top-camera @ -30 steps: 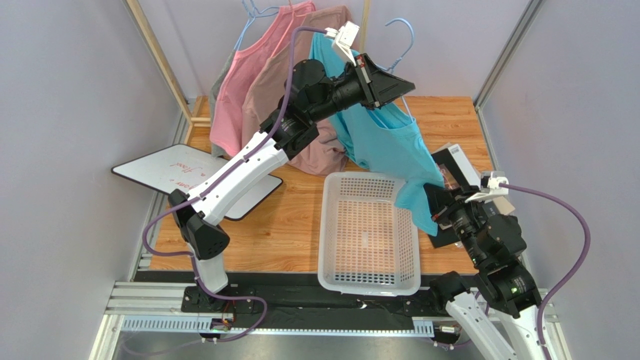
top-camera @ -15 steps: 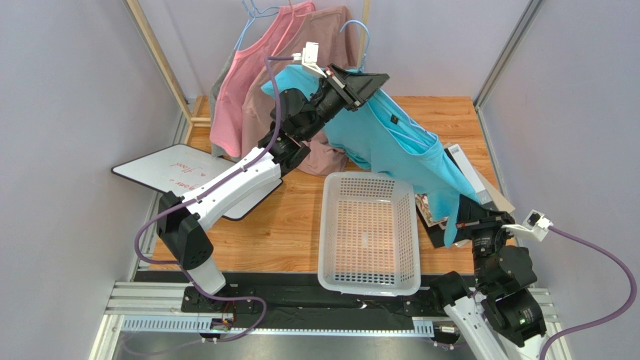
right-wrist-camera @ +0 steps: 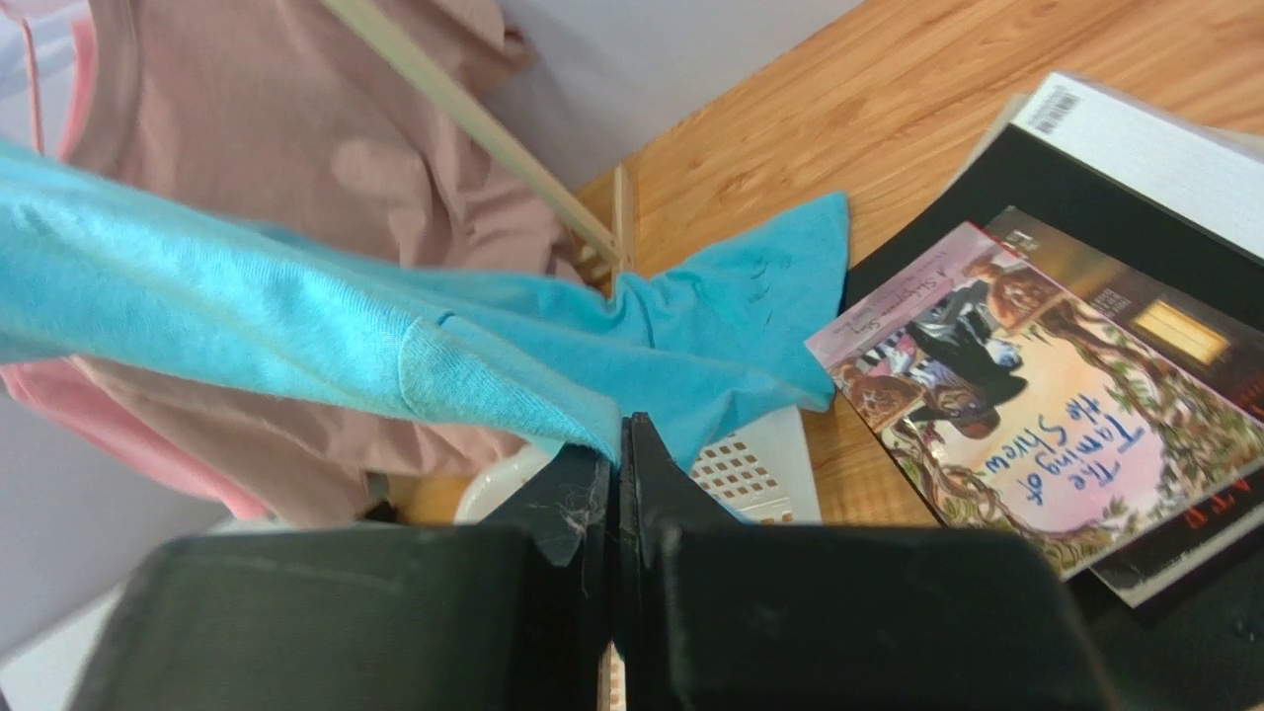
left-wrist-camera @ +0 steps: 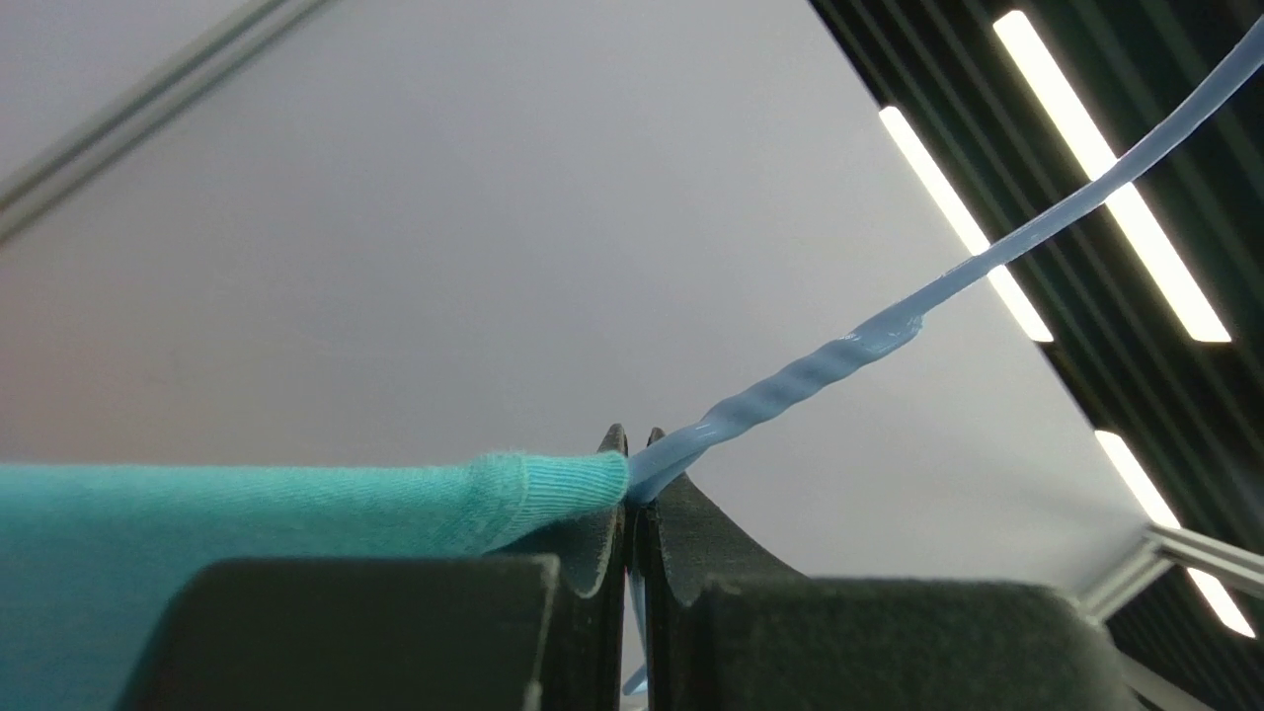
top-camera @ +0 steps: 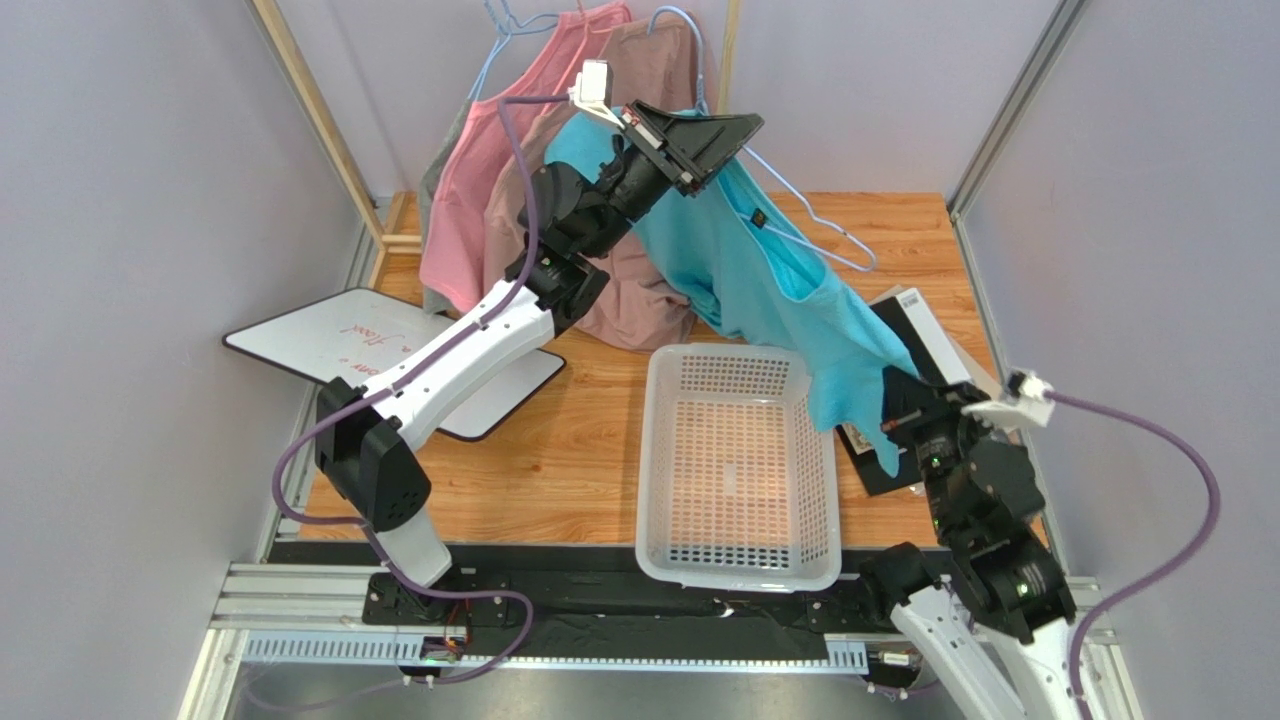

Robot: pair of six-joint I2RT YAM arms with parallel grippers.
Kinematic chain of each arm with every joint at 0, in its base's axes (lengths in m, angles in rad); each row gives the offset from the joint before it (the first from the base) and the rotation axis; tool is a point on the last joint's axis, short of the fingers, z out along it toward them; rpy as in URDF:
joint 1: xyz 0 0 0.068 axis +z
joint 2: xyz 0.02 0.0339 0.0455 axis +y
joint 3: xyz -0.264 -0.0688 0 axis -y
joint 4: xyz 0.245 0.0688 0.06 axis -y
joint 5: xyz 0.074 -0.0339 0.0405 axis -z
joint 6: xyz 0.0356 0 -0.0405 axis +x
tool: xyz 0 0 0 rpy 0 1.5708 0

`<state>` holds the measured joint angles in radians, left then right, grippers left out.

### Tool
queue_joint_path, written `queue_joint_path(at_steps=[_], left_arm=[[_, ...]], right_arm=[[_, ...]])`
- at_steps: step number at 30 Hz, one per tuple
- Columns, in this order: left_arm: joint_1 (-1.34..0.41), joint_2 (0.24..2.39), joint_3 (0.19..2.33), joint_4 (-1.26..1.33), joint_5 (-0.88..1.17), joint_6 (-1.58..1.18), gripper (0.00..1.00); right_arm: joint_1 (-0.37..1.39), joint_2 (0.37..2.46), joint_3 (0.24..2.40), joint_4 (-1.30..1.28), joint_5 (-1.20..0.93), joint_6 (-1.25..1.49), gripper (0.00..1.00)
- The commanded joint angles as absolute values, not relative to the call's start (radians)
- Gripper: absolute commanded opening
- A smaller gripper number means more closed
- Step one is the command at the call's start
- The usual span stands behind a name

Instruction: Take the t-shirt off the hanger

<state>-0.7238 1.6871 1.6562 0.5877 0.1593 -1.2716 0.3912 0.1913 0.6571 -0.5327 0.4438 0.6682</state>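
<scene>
The teal t-shirt (top-camera: 751,278) hangs stretched from the light-blue wire hanger (top-camera: 804,222) high at the back down to the right. My left gripper (top-camera: 718,138) is shut on the hanger's twisted neck (left-wrist-camera: 772,393), with the shirt's collar (left-wrist-camera: 445,504) against its left finger. The hanger's right arm shows bare outside the shirt. My right gripper (top-camera: 899,405) is shut on the shirt's lower edge (right-wrist-camera: 490,378) beside the basket. In the wrist views the left gripper (left-wrist-camera: 635,477) and the right gripper (right-wrist-camera: 619,433) both have their jaws pressed together.
A white mesh basket (top-camera: 736,563) stands at the front middle. Books (top-camera: 929,333) lie right of it, one with a picture cover (right-wrist-camera: 1024,400). A salmon-pink shirt (top-camera: 481,180) and a brownish-pink shirt (top-camera: 639,300) hang at the back. A whiteboard (top-camera: 338,338) lies left.
My left gripper has carried the hanger up and left. The right gripper swung out with the shirt's edge and back. The hanger's right arm has come out of the shirt.
</scene>
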Motion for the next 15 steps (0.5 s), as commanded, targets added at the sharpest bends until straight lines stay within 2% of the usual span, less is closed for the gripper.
queue_joint_path(at_steps=[1, 3, 7, 15], left_arm=[[-0.709, 1.716, 1.71, 0.808, 0.31, -1.439, 0.0], [-0.712, 1.735, 1.697, 0.876, 0.366, -1.503, 0.0], [-0.722, 1.73, 1.684, 0.887, 0.442, -1.534, 0.0], [-0.723, 1.683, 1.683, 0.744, 0.604, -1.485, 0.0]], right_arm=[[0.391, 0.406, 0.781, -0.362, 0.255, 0.463, 0.0], [0.393, 0.542, 0.836, -0.356, 0.178, 0.419, 0.0], [0.391, 0.687, 0.929, -0.324, 0.094, 0.411, 0.0], [0.39, 0.972, 1.095, -0.298, 0.186, 0.333, 0.0]])
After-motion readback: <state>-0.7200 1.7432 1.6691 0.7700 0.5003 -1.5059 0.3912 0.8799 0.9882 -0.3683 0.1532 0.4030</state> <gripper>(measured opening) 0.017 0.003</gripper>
